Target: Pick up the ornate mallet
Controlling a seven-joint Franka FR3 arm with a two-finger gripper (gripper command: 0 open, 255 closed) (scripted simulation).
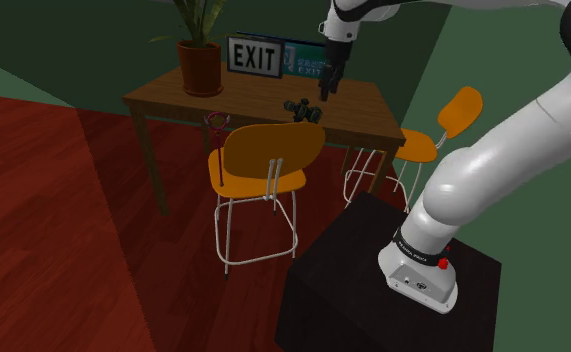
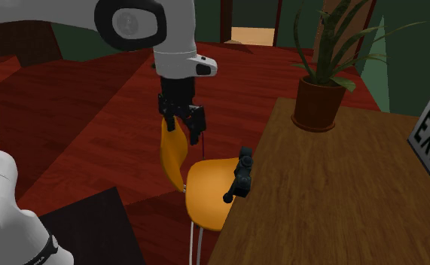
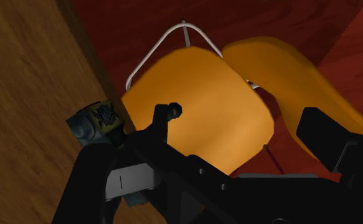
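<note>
Ornate mallet [image 2: 239, 177], dark with a patterned head, lies on the brown wooden table [image 2: 333, 203] right at the edge that faces the orange chair with white wire legs [image 2: 209, 192], just below the centre of the second exterior view. In the shoulder view it sits in the upper middle of the frame, on the table's near half. The tabletop around it is bare wood. The terracotta-potted green plant [image 1: 200, 65] and the white EXIT sign [image 1: 254, 56] stand well apart from it along the far edge, toward the shoulder view's upper left. A second orange chair [image 1: 443, 125] stands past the table's right end.

All-black two-finger gripper [image 2: 184, 129] hangs in the air up and to the left of the mallet in the second exterior view, clear of it and of the table. In the wrist view its fingers [image 3: 323, 133] stand apart, released, with the orange seat showing between them and nothing clasped. The mallet's head shows beside one finger, at the table's edge.
</note>
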